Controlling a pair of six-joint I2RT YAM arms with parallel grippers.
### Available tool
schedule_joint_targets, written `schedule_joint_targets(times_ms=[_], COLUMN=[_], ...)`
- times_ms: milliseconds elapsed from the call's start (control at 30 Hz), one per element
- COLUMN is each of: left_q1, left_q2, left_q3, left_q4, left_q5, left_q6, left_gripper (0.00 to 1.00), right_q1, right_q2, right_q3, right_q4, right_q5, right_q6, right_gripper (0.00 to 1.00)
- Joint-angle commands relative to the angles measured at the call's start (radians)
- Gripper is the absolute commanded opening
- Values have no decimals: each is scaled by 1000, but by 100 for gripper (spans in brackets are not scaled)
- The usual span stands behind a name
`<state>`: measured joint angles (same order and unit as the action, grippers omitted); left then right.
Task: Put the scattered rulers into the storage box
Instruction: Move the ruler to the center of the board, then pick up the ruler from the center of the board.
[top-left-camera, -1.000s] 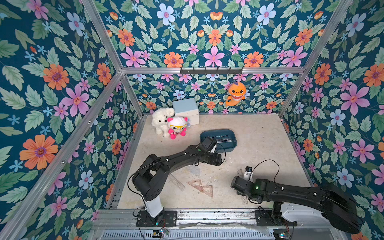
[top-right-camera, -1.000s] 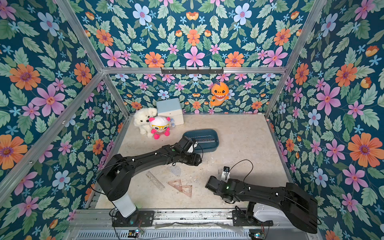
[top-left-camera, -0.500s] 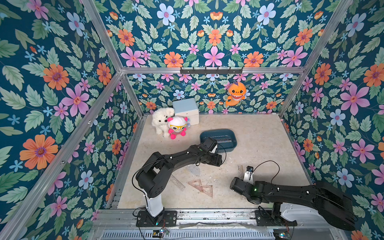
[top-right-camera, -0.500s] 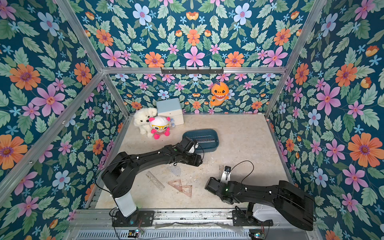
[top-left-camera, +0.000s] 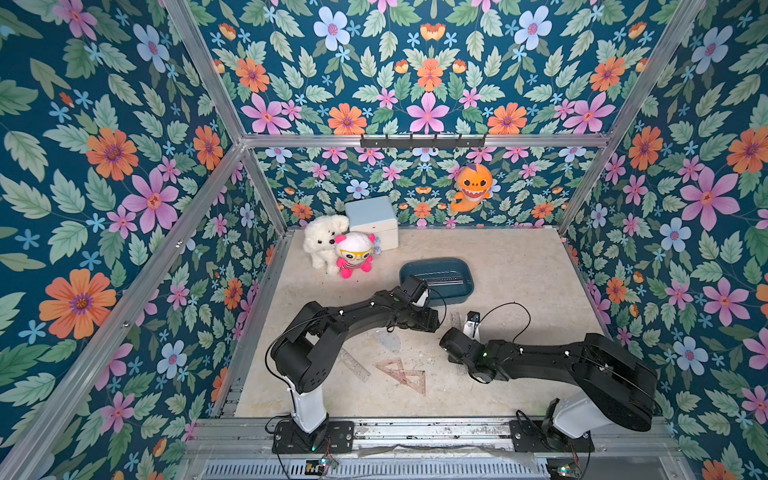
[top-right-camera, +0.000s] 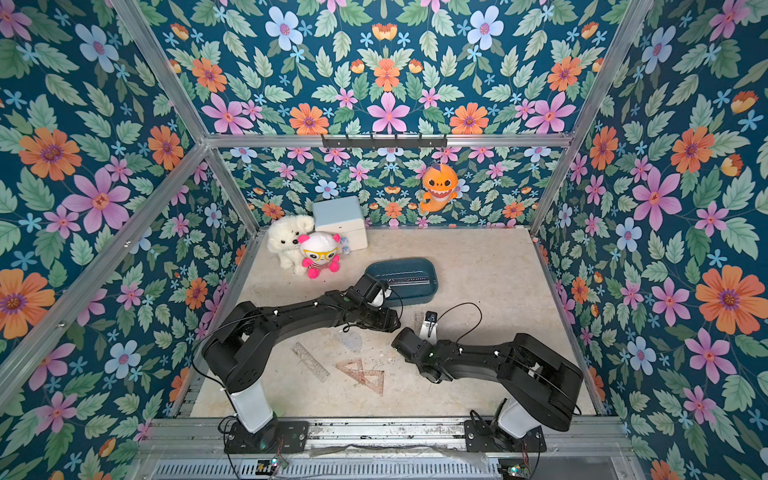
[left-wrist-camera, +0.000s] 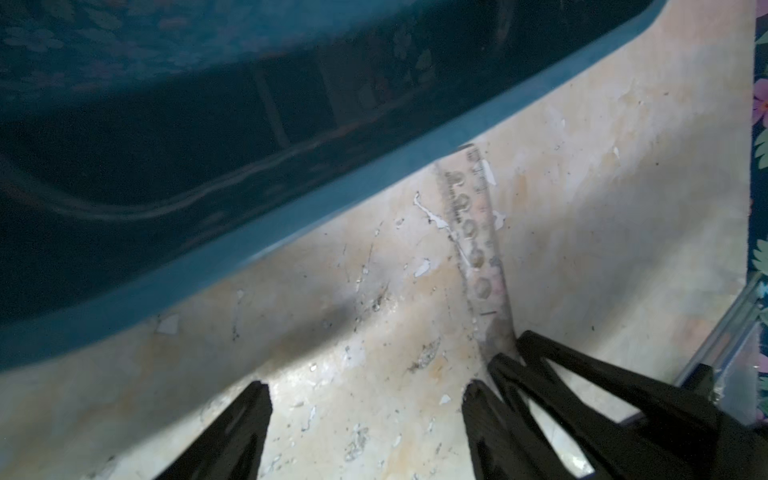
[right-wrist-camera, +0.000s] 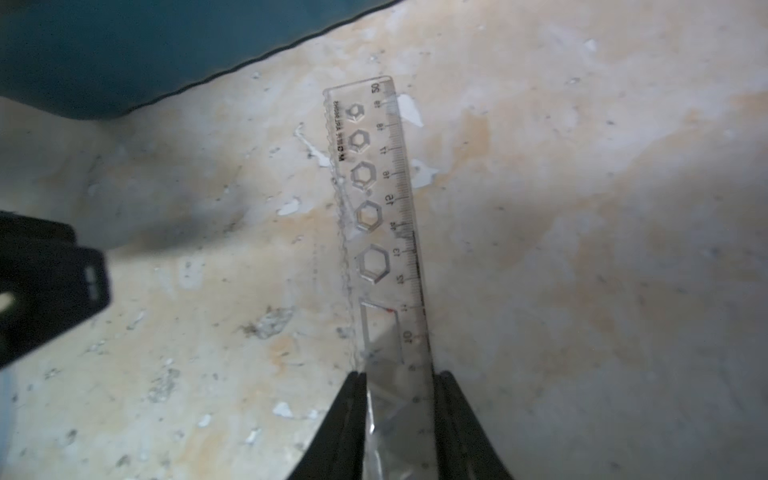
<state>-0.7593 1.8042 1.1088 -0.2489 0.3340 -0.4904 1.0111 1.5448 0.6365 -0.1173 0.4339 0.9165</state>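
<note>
Five tools outside: four lie loose on the table (top-left-camera: 519, 266) and one is in a grip; I judge the job under half done.
Loose ruler (top-left-camera: 354, 365): flat at lower left of the floor in both top views, nothing touching it.
Pale box (top-left-camera: 372, 218): upper left of the floor, lid shut, contents hidden; not the target.
Protractor (top-left-camera: 388, 341): flat at centre, just below the left arm.
Triangles (top-left-camera: 411, 380): two at lower centre, touching or overlapping.
Left gripper (left-wrist-camera: 365, 390): fingers spread with nothing between them, low over the table beside the storage box.
Storage box (top-left-camera: 457, 300): just above the floor's centre; holds what look like two straight strips (top-left-camera: 440, 275) and nothing else that I can see.
Clear ruler (right-wrist-camera: 384, 208): right of centre, far end near the storage box; I cannot tell whether it is lifted.
Right gripper (right-wrist-camera: 401, 378): clamped across the clear ruler's long edges.
Remaining: bring the clear ruler over, then the four loose pieces.
</note>
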Motion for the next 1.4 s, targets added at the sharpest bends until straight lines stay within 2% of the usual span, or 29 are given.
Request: schedule_joint_targets(times_ms=[0,167,267,333,500,567,800,1367], left_q1=[3,1,1,1,-10,-13,-15,-15], left_q2=[13,52,63,63,55,62,96,148], left_q3=[20,21,13,5,-51,-53,-52,-38], left_q4=[30,39,36,37,89,80,95,112], left_q5=[57,105,118,127,187,203,239,273], left_q6=[-10,-33,-43,-55,-82,-83,-103,-117], left_gripper=[78,77,75,74,71,69,63,64], right_q1=[-9,-25,-54,-86,-164,-176,-198,-203], right_q2=[19,-77,-133,-151,-168,-173,-231,-172], right_q3=[11,-4,-45,-84,-188,-195,-228,-262], right_q4=[-51,-20,57,129,306,316,307,373], right_q5=[-150,-171,-221,-265,-367,-376,-371,-386], right_q6=[-43,-57,-65,-67,-70,-79,-90,-87], right_gripper=[32,44,44,36,6,0,0,0])
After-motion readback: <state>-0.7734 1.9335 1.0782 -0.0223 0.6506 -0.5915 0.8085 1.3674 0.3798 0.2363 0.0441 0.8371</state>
